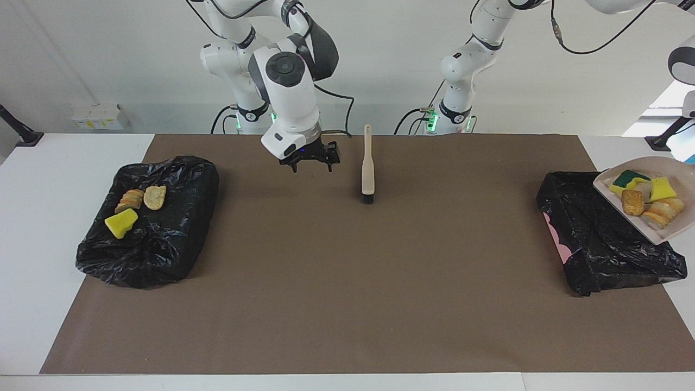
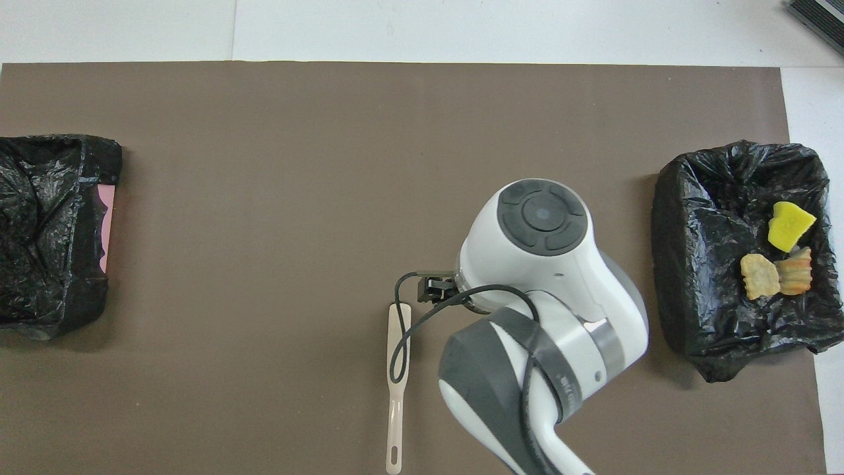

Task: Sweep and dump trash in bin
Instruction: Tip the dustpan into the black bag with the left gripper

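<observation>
Our right fingers [image 1: 309, 161] stand apart with nothing between them, hanging well above the brown mat [image 1: 347, 282] that covers the surface; in the overhead view the arm's white wrist hides most of them, with only a dark bit of the gripper showing at its edge. Just beside these fingers, toward the left arm's end, the beige brush [image 1: 368, 165] lies flat on the mat, free of any grip, its dark bristles pointing away from the robots and its handle toward them. Out from the fingers toward the right arm's end sits a black-lined bin [image 1: 157, 250], and in it lie three pieces of the trash [image 1: 133, 209]: a yellow sponge piece and two tan bread-like chunks, close together. Well apart from the right fingers, at the left arm's end of the surface, the beige dustpan [image 1: 685, 169] hangs tilted in the air over the edge of the second black-lined bin [image 1: 597, 239], carrying the rest of the trash, yellow and green-backed sponge pieces and brown chunks heaped together. Our left fingers lie outside both views; they are closed, and we cannot see on what. That second bin shows a pink patch along one side.
</observation>
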{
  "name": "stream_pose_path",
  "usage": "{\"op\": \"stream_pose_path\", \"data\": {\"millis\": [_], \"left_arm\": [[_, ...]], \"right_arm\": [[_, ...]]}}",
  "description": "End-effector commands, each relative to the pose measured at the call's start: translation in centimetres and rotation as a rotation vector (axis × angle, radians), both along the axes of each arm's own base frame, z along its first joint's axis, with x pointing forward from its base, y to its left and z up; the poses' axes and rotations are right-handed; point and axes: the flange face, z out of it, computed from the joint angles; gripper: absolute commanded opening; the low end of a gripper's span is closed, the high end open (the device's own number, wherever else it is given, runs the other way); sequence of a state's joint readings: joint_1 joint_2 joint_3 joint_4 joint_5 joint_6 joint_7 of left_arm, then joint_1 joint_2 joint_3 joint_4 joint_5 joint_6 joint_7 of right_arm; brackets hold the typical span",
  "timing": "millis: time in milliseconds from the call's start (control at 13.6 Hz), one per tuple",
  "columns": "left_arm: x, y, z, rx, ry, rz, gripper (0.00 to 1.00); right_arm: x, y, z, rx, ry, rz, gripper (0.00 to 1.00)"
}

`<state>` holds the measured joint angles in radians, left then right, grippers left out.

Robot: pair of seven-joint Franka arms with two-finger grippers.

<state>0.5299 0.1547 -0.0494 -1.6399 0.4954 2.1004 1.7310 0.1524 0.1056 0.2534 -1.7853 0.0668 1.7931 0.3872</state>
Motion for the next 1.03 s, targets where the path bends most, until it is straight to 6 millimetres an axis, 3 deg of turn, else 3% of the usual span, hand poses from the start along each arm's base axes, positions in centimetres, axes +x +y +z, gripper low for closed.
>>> {"op": "stream_pose_path", "data": {"millis": [0,147,442,810,957], "left_arm": [[0.3,-0.9,0.3,0.098,0.038,-0.018,0.00],[0.7,-1.8,0.8,0.181,0.039,-0.004,0.00],[1.0,-2.3,1.7,0.339,0.071,-0.025,0.00],[1.5,-6.3,5.3,0.377,0.006,-0.085,0.00],[1.8,-8.3,5.2,0.323,-0.017,-0.090,0.00]], "right_arm": [[1.2,-3.9,1.6,-0.026,-0.030,0.007,1.00],[2.6,-7.5,3.8,-0.032,-0.056,0.042,1.00],[4.1,-12.9,5.7,-0.055,-0.085,0.062,1.00],[4.1,-19.7,8.6,-0.059,-0.086,0.043,1.00],[3.5,-21.7,10.0,-0.067,-0.098,0.043,1.00]]}}
